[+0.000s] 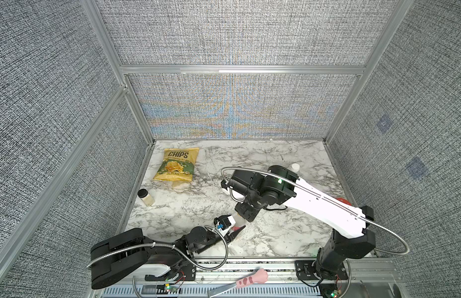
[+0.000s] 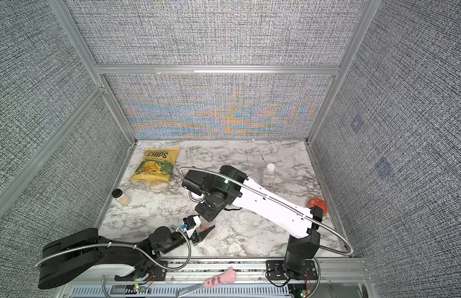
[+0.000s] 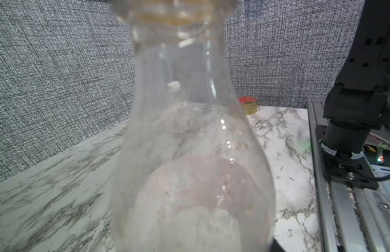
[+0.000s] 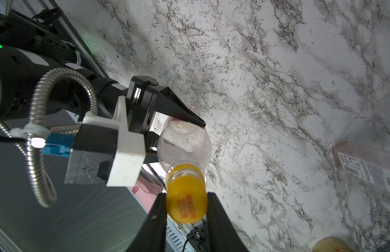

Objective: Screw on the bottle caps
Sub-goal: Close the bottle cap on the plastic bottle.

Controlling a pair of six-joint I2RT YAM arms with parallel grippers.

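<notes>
On the table, we judge the square bottle at the back right done, with its white cap on. Near the front edge our left gripper clamps the round bottle. Our right gripper pinches the orange cap on its neck. How tight either cap is we cannot tell, and from above our right arm hides that neck.

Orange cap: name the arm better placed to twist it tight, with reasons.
Right. The right gripper is shut on the orange cap atop the bottle; the left gripper clamps its body, steadying it.
</notes>
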